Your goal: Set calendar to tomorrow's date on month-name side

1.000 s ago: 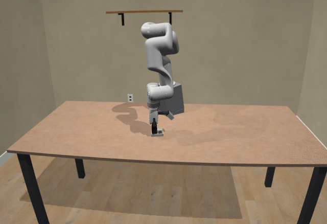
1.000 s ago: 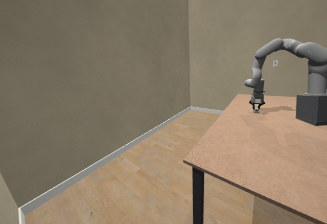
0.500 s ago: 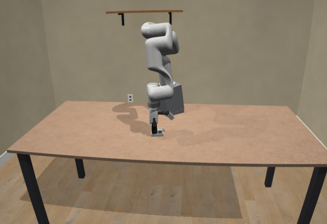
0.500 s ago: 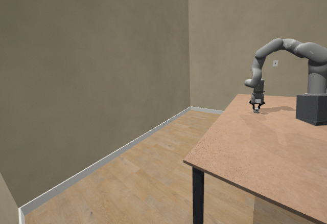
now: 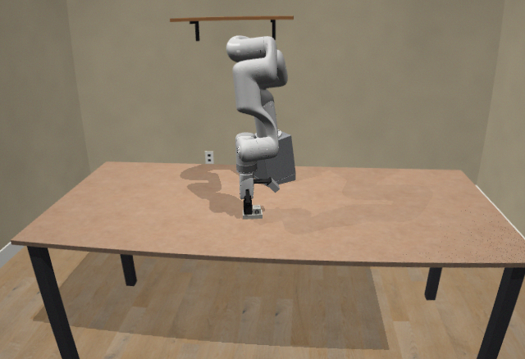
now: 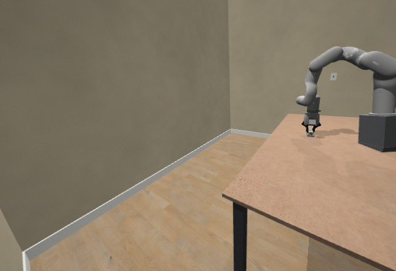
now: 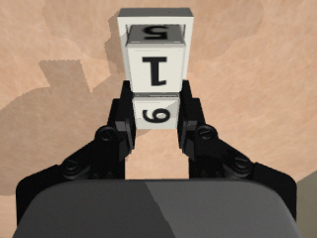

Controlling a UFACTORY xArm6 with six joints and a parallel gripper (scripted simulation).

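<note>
The small pale tray point(image 5: 253, 215) point(image 7: 156, 20) lies on the table. A cube point(image 5: 257, 210) point(image 7: 171, 74) stands in the tray's far half in the wrist view, with a 1 on top and a 5 on the side facing the picture's top. My gripper point(image 5: 248, 211) point(image 6: 310, 132) point(image 7: 156, 95) points down at the tray's left half in the top view, shut on the second cube point(image 7: 157, 118). That cube shows a digit that reads as 6 or 9, turned sideways in the wrist view. It is beside the first cube. Its lower part and the tray floor are hidden by the fingers and cubes.
The wooden table point(image 5: 360, 236) point(image 6: 319, 197) extends around the tray. The arm's grey base block point(image 5: 285, 158) point(image 6: 372, 132) stands behind it. A wall shelf point(image 5: 229, 19) hangs high on the back wall. The table's front edge is in front of the tray in the top view.
</note>
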